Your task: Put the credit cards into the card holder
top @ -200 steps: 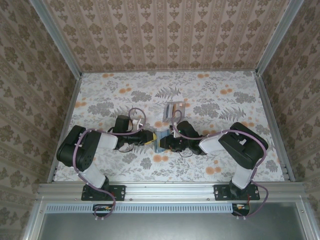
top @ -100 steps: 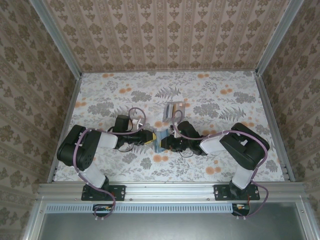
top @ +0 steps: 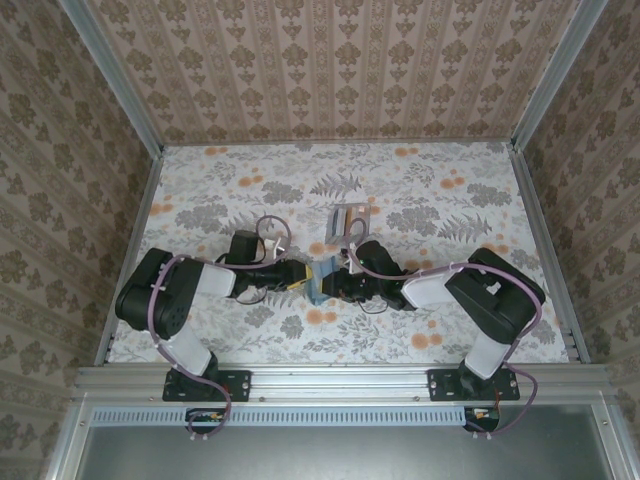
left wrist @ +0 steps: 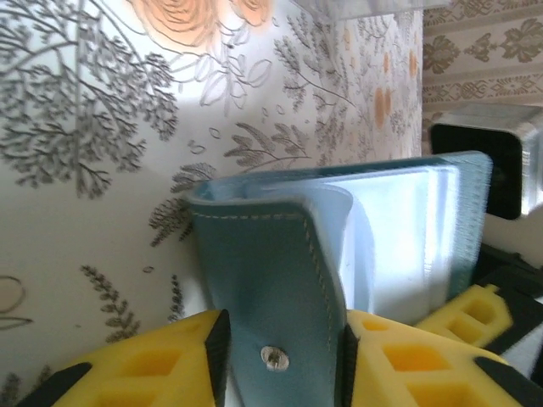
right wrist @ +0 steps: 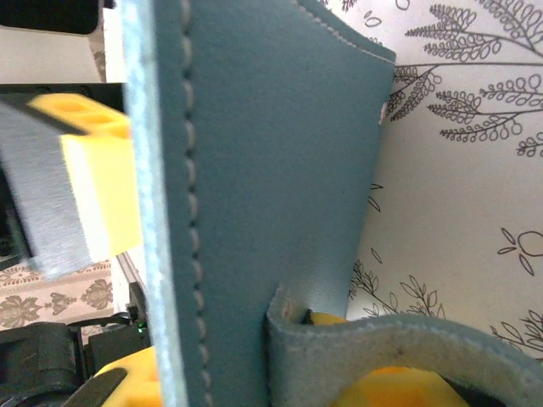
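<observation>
Right arm's elbow is drifting slightly outward since a second ago. The wallet and both grippers are staying put at the middle of the table (top: 420,190).

- Left gripper (top: 300,278) is reaching in from the left, jaws partway apart, straddling the snap flap of the teal wallet (top: 318,283). Cannot tell whether it is clamping.
- Wallet is standing on edge, open, clear sleeves showing. Cannot tell whether the credit cards are sitting inside them.
- Right gripper (top: 333,285) is pinching the wallet's cover from the right, jaws narrowly parted.
- Clear box (top: 348,218) is sitting just beyond the wallet, slightly right, so it is nearer the right arm. Slot direction is too small to read.
</observation>
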